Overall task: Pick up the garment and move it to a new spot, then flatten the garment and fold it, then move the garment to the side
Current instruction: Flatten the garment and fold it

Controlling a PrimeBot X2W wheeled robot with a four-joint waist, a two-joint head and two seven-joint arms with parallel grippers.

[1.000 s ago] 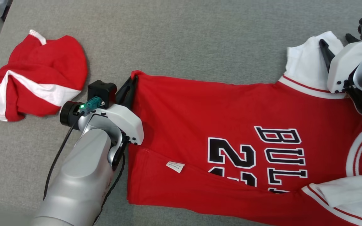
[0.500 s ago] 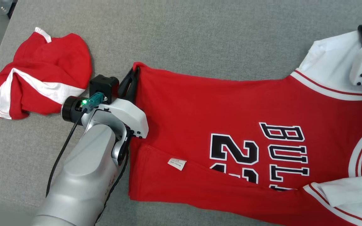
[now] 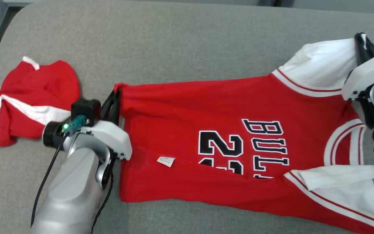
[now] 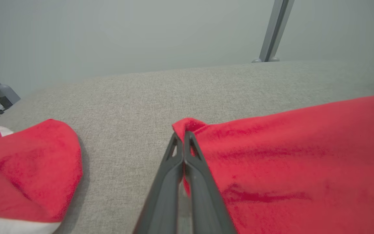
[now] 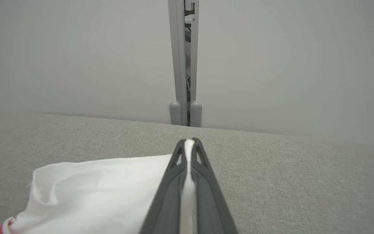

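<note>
Pinching jersey ends, left pincer, right pincer

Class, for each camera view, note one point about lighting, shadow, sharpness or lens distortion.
Head view: soft, even light, no glare; the jersey lettering is sharp. Left wrist view: wide-angle lens bows the grey surface edge; soft shadow beside the crumpled garment. Right wrist view: the white sleeve is nearly washed out.
</note>
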